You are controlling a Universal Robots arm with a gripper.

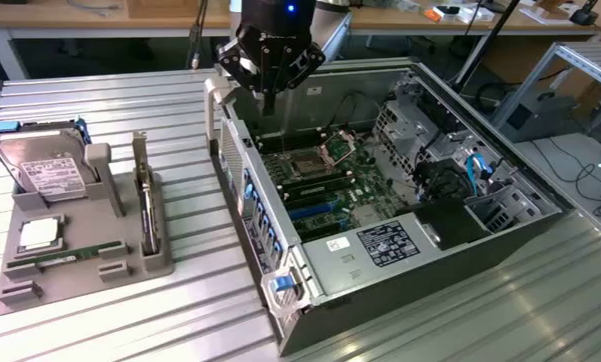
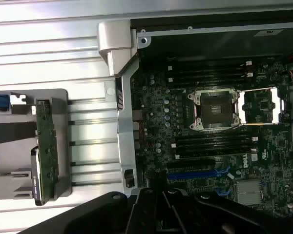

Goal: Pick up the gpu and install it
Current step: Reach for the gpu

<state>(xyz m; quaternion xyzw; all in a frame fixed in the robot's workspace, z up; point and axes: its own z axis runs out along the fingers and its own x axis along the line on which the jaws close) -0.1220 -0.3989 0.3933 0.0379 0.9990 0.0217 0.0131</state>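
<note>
The gpu [image 1: 147, 205] stands on edge in a slot of the grey holder [image 1: 79, 290] at the exterior view's left, a thin green card with a dark cooler and a silver bracket on top. In the wrist view the gpu [image 2: 47, 146] shows as a green strip with a black block beside it. My gripper [image 1: 268, 104] hangs above the open computer case [image 1: 311, 283], over its far corner near the gpu's side, fingers shut with nothing between them. The black gripper [image 2: 162, 214] sits over the case wall and the motherboard [image 2: 156, 112].
A silver hard drive [image 1: 41, 170], a processor chip [image 1: 38, 234] and a long green memory stick [image 1: 67, 259] share the grey holder. Inside the case lie the CPU socket [image 2: 217, 109] and blue card slots [image 2: 198, 173]. Ribbed metal table [image 1: 99, 98] surrounds everything.
</note>
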